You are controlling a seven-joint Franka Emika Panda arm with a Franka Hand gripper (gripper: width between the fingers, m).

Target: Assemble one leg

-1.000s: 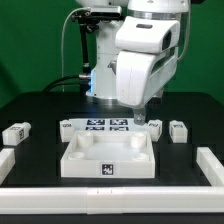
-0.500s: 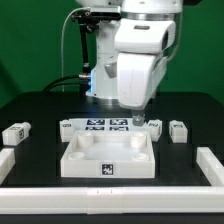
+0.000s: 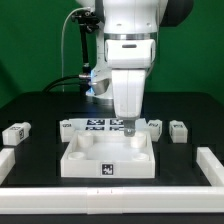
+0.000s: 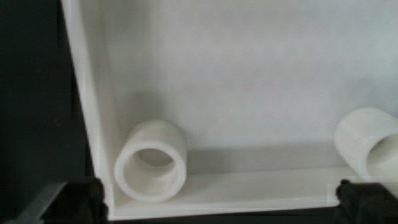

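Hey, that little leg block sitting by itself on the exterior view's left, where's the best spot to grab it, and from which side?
Probably from straight above, pinching across its short width at mid-length. The leg lies low on the table, wider than tall and apart from the other parts, so nothing seems to block a downward approach.

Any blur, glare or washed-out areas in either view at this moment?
Exterior view: evenly lit and fairly sharp; the white tray piece is bright against the dark table. Wrist view: soft focus throughout; the tray piece nearly washes out, with faint shadows beside the socket.
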